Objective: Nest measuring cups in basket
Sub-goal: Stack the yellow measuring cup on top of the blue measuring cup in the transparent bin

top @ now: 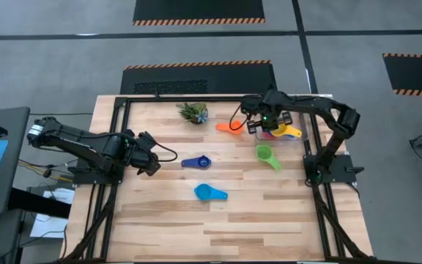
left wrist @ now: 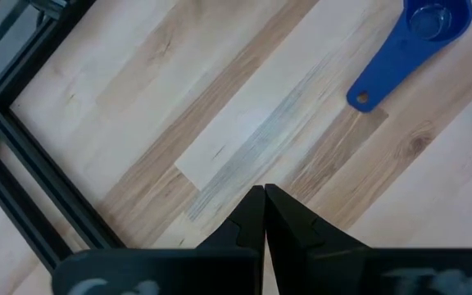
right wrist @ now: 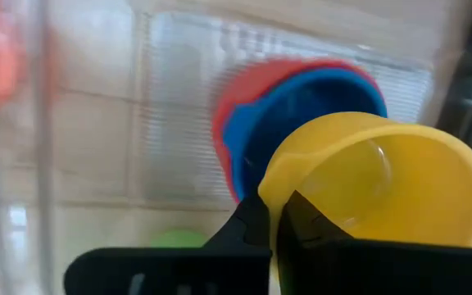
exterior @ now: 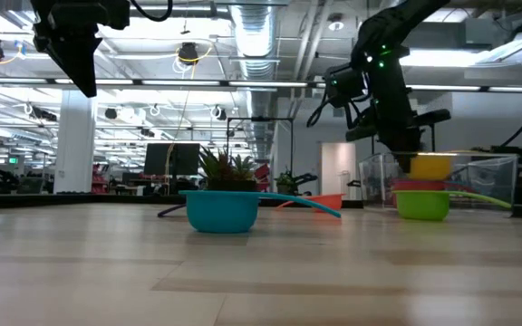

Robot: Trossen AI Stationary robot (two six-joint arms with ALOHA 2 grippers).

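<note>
Light blue plastic cup (exterior: 222, 210) nearest on the pale wood desk (top: 160, 213), left gripper (top: 151, 163) pressed together by the left edge, dark blue cup (top: 195, 162), spiky plant (top: 194, 111), orange cup (top: 228, 126), right gripper (top: 264, 125) pinching the yellow cup (right wrist: 383, 184) over the clear basket (exterior: 478, 177) holding red and blue cups, green cup (top: 267, 155) beside it.

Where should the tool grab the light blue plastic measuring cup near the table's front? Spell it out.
Grip the light blue plastic measuring cup by its flat handle, coming straight down from above. The round bowl stands upright on the wooden table and looks wide for the fingers, while the handle sticks out sideways at rim height, thin enough to pinch. Nothing lies close beside it.
</note>
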